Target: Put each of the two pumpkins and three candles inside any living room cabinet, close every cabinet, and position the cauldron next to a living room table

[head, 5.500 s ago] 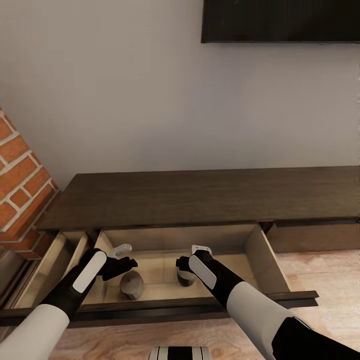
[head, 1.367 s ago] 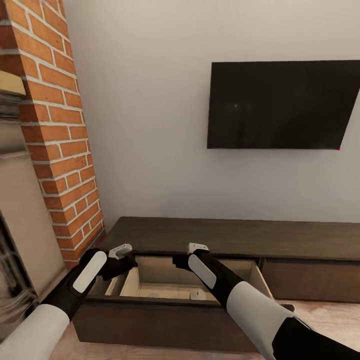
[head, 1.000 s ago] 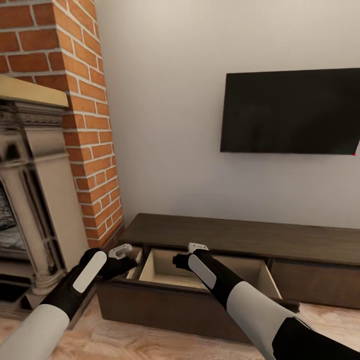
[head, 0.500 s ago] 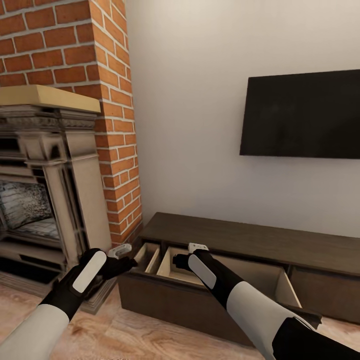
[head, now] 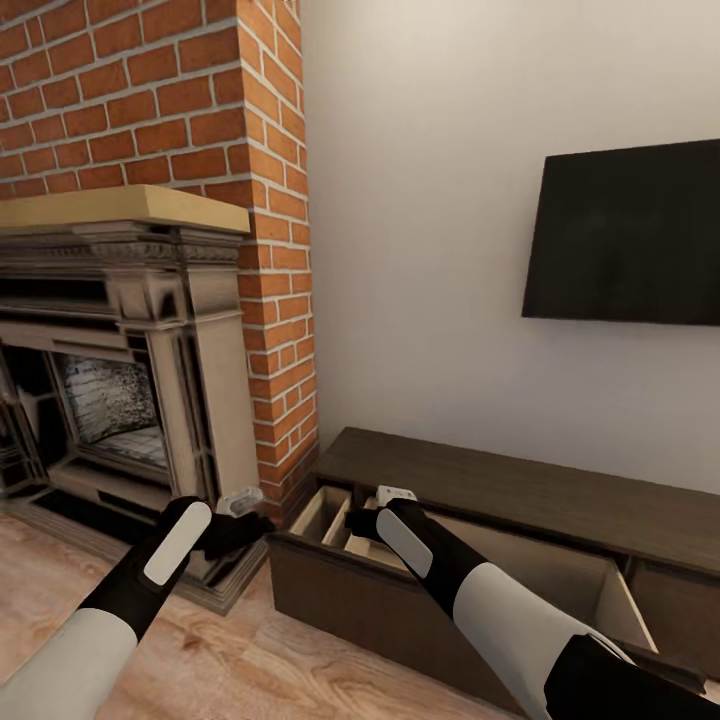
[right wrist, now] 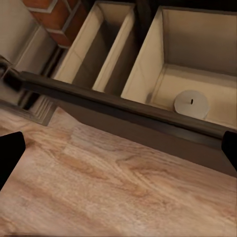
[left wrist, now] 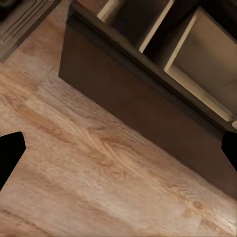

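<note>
Drawers standing open by the fireplace

Cabinet (head: 520, 500) runs low along the white wall, its dark top bare, with two pale-lined drawers pulled out at the end nearest the brick column (head: 270, 260). In the right wrist view one candle (right wrist: 191, 104) sits upright on the floor of the wider drawer, near its front wall; the narrow drawer beside it looks empty, though its depth is partly shadowed. Both arms reach forward over the wooden floor (head: 230, 660). The left gripper (head: 243, 515) hangs in front of the fireplace (head: 130, 380) base, fingers spread and holding nothing. The right gripper (head: 375, 510) hovers above the front edge of the open drawers, likewise spread wide and empty. A dark television (head: 630, 235) hangs on the wall above the cabinet's far end.
</note>
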